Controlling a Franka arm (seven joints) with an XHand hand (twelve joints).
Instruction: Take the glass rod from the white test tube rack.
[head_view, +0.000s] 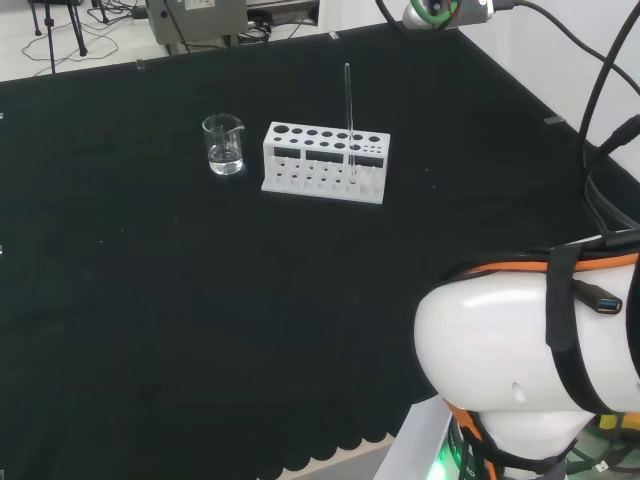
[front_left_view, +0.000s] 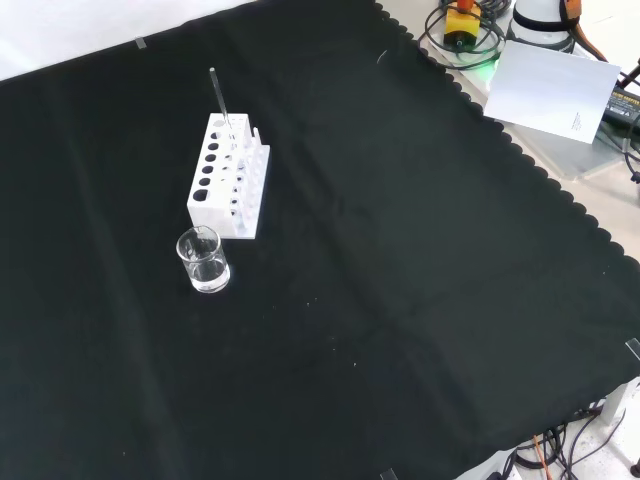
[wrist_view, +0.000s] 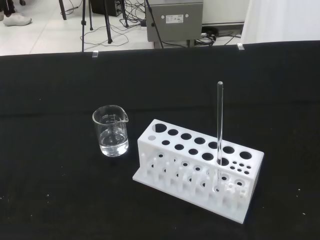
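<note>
White test tube rack (wrist_view: 200, 172) nearest wrist camera: rectangular plastic block, rows of round holes on top. Glass rod (wrist_view: 219, 125) thin, clear, straight, standing upright in hole near one end of rack. Small clear beaker (wrist_view: 111, 131) with spout, little clear liquid inside, just beside rack's other end. Black cloth (front_left_view: 400, 280) matte, scalloped edge, covers bench. White arm link (head_view: 530, 350) smooth, rounded. Hand state: cannot tell.

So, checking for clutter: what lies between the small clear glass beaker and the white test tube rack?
Nothing: only bare black cloth separates beaker and rack in the wrist view.
</note>
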